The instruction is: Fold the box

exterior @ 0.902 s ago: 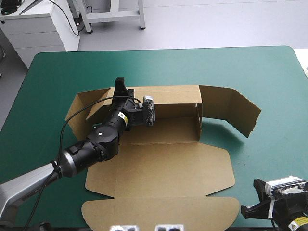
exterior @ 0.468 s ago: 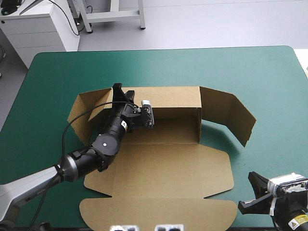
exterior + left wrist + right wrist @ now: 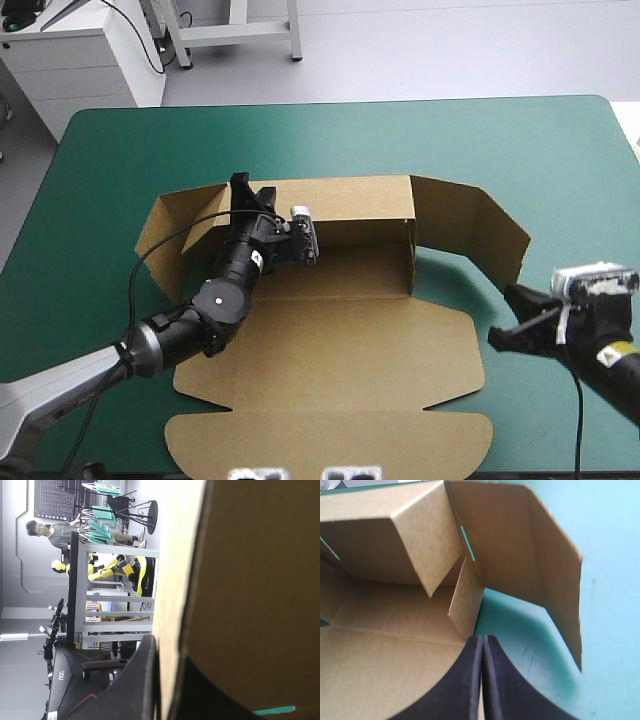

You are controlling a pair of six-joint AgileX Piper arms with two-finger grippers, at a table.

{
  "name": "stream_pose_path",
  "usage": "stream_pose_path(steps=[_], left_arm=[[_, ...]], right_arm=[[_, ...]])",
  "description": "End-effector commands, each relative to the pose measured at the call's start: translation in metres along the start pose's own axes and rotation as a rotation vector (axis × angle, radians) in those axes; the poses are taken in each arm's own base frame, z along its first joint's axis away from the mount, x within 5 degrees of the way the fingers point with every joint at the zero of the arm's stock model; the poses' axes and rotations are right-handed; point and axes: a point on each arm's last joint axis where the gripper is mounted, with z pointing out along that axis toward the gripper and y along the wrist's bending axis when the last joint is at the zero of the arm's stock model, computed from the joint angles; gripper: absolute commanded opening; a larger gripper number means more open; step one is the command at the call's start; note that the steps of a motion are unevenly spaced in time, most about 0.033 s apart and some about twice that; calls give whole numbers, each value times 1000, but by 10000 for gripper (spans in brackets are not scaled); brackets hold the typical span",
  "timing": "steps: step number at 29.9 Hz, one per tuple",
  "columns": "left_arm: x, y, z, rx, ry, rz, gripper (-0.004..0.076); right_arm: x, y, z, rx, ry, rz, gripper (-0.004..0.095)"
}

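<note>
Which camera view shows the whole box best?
The high view: the box shows nearly whole, back wall raised. Left wrist view: only one wall edge. Right wrist view: its right corner and flap.

Left claw on the box at its far-left wall, right claw beside its right edge.

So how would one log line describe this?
box: walls partly raised | left hand: shut on far wall | right hand: shut, empty, at box's right side
</note>
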Motion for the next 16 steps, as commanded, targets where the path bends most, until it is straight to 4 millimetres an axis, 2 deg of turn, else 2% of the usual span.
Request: stream_pose_path(steps=[1,9,16], left_arm=[[-1,16,-7,-63,-1,-15,-8],[0,16,-7,-63,2,19,-8],[0,16,-7,-63,2,28,-8]], right_arm=[[-50,-1,14,-10,-53,-9,-14],[-133,-8,60,-48,-8,-36,-14],[-172,-23,120,-84,127,18,-12]])
